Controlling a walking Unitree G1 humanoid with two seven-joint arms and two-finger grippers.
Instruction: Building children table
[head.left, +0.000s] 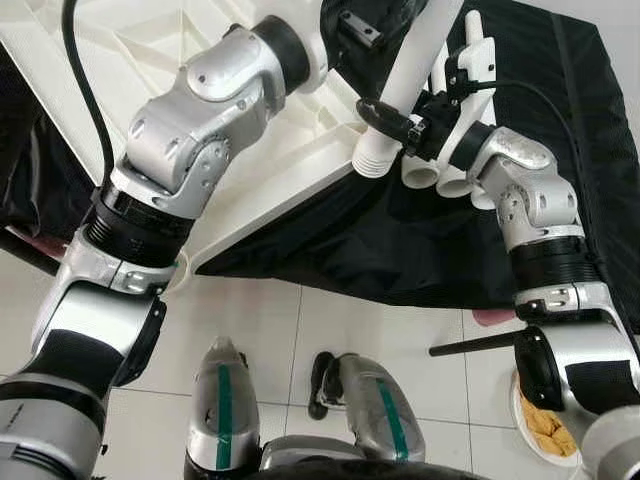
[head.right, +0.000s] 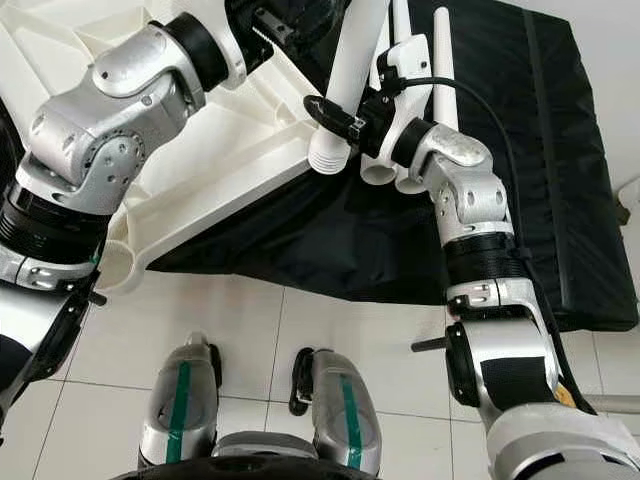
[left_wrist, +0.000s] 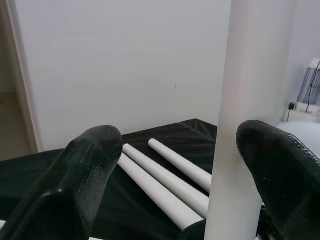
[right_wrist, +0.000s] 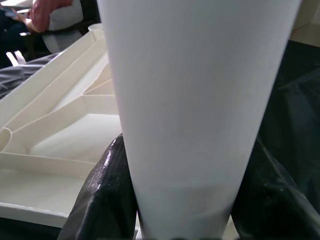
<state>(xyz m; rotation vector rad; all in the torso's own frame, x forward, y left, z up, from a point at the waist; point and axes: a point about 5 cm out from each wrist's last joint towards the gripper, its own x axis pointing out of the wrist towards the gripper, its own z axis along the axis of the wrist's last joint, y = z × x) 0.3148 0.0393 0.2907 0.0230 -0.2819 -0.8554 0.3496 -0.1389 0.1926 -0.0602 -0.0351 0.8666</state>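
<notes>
1. The white table leg runs off the top edge of the eye views, so its upper end is unseen; in the right wrist view it is blurred.
2. The upturned white tabletop is cut by the top and left edges, and the left arm covers its middle.
3. The left gripper is partly cut off by the top edge in the eye views.
4. The three spare legs lie partly behind the right gripper.
5. A seated person is cropped at the frame's edge.
6. A dish on the floor holds something too small to identify.
</notes>
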